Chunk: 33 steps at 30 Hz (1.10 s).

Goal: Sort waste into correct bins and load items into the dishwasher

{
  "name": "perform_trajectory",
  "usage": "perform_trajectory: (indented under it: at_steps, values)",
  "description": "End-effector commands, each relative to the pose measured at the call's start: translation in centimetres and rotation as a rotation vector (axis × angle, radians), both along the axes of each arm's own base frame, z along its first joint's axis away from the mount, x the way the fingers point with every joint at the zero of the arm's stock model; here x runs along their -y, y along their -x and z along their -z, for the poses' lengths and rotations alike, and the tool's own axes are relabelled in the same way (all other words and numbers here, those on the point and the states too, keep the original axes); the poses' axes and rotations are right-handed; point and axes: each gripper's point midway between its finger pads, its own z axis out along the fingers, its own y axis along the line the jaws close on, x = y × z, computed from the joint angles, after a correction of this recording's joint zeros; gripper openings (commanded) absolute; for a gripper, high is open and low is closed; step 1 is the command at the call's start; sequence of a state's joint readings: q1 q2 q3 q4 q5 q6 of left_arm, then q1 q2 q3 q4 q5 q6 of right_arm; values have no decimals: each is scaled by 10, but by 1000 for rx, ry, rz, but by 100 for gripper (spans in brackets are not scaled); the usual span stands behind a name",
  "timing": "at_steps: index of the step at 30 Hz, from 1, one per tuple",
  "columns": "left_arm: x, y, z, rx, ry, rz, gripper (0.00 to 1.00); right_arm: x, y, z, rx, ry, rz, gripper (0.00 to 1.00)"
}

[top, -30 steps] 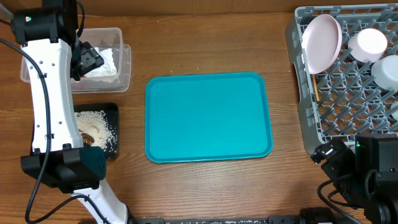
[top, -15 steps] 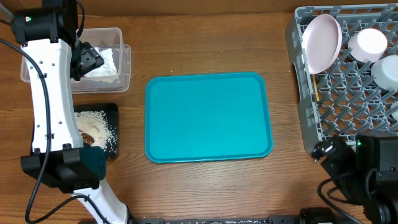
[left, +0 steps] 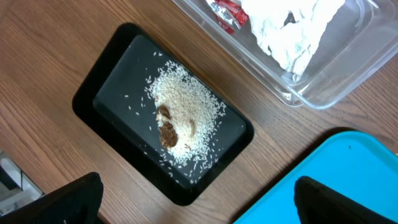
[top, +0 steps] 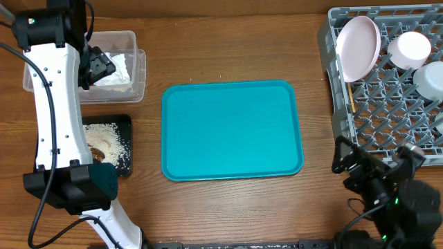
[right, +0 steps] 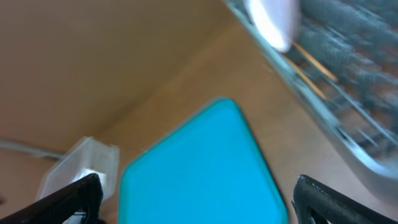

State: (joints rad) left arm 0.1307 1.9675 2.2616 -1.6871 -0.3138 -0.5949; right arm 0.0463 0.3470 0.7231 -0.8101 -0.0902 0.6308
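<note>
The clear tub (top: 137, 77) at the back left holds crumpled white napkins (left: 292, 31) and a red wrapper (left: 227, 11). In front of it the black tray (left: 99, 106) carries rice-like crumbs (left: 186, 106) and a brown scrap (left: 166, 129). My left gripper (top: 97, 66) hangs open over the tub, holding nothing (left: 196, 182). The grey dish rack (top: 346, 138) at the right holds a pinkish-white bowl (top: 358, 47) on edge, a white cup (top: 410, 48), a pale bowl (top: 430, 79) and chopsticks (top: 350, 97). My right gripper (top: 348, 162) is open by the rack's front left corner, nothing between its fingers (right: 198, 182).
A large teal tray (top: 232, 130) lies in the middle of the wooden table, between the bins and the rack. The left arm's white links (top: 52, 117) stretch over the table's left side, partly covering the black tray.
The right arm has swung, and its gripper now sits further left and closer to the rack's front corner. The right wrist view is blurred by motion. The left arm is still.
</note>
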Motion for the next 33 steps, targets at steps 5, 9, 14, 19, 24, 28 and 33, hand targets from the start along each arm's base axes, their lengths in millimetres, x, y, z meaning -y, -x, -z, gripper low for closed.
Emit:
perform_trajectory:
  at_steps: [5, 9, 14, 19, 24, 28, 33]
  values:
    - [3, 1, -11, 30, -6, 18, 100, -18, -7, 11, 293, 44, -123, 100]
    - [3, 1, -11, 30, -6, 18, 100, -19, -17, 22, 412, 46, -120, 100]
    - [3, 1, -11, 30, -6, 18, 100, -16, -29, 39, 468, 55, -98, 100]
    - [3, 1, -11, 30, -6, 18, 100, -15, -32, 36, 569, 206, -105, 100]
    - [3, 1, -11, 30, -6, 18, 100, -9, -36, 43, 595, 380, -90, 100]
    - [3, 1, -11, 30, -6, 18, 100, 11, -41, 59, 521, 397, 15, 100]
    - [3, 1, -11, 30, -6, 18, 100, 19, -42, 72, 462, 479, 40, 100]
